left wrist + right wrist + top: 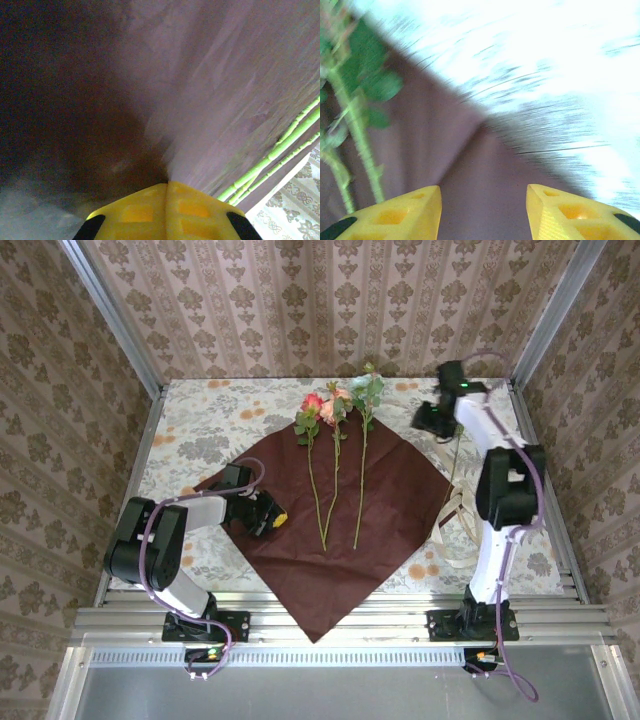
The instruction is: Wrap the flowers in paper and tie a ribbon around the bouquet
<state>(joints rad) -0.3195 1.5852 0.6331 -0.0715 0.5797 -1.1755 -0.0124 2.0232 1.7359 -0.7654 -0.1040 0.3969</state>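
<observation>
Where the dark brown paper [390, 500] [225, 75] [485, 165] is spread like a diamond on the bench [200, 430], three flowers [336, 430] are laid on it side by side. Their heads are turned to the far wall. The left gripper [275, 518] [167, 195] is set low on the paper's left part, near the green stems [280, 150]. Its jaws are closed, and a fold of paper is pinched between them. The right gripper [428, 422] [484, 192] is held over the paper's far right corner, and its jaws are wide apart. That wrist picture is blurred. The cream ribbon [452, 510] is seen on the bench at the paper's right edge, beside the right arm [495, 510].
</observation>
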